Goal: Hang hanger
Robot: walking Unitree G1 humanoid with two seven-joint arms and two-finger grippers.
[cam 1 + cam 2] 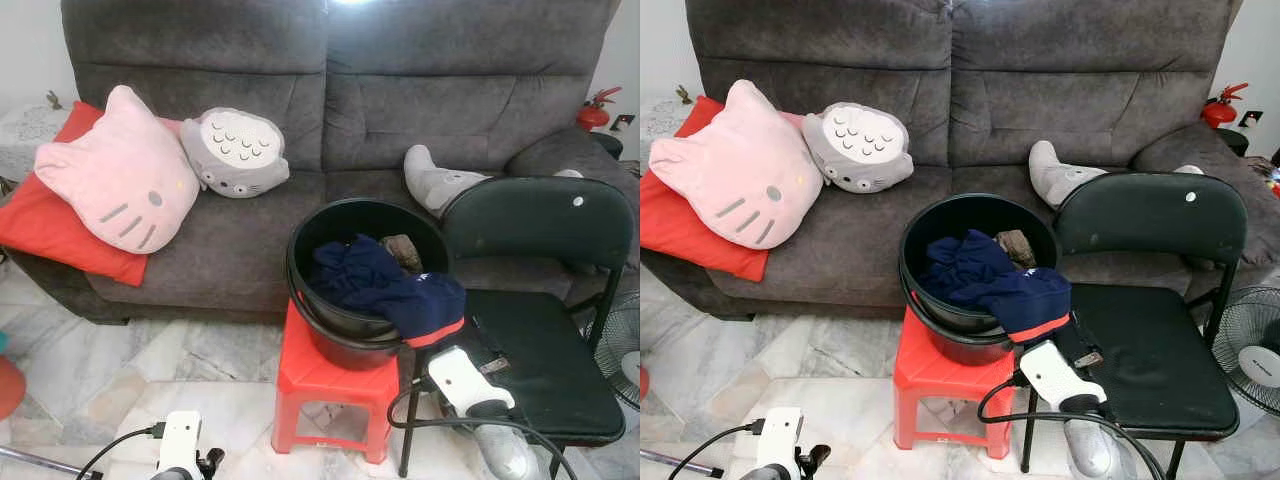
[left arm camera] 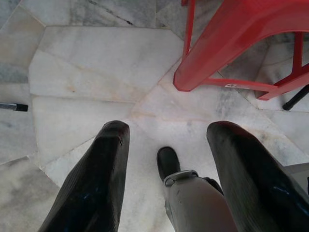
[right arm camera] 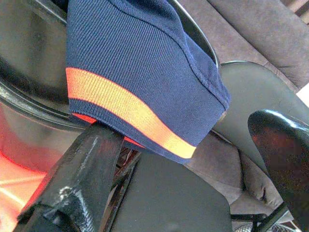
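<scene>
Reaching toward the black bucket (image 1: 360,290) on the red stool (image 1: 320,380), the right claw (image 3: 193,159) gapes empty under the navy garment (image 3: 140,72). No hanger visible; soft cloth, pinch its hem. Left claw (image 2: 169,159) open, idle.

Navy garment (image 3: 145,63) with an orange stripe drapes from a black bucket (image 1: 345,335) on a red stool (image 1: 320,385); beside the black fingers (image 3: 82,174), a dark green chair (image 1: 545,365); grey sofa (image 1: 400,90), pink cushion (image 1: 120,175).
</scene>
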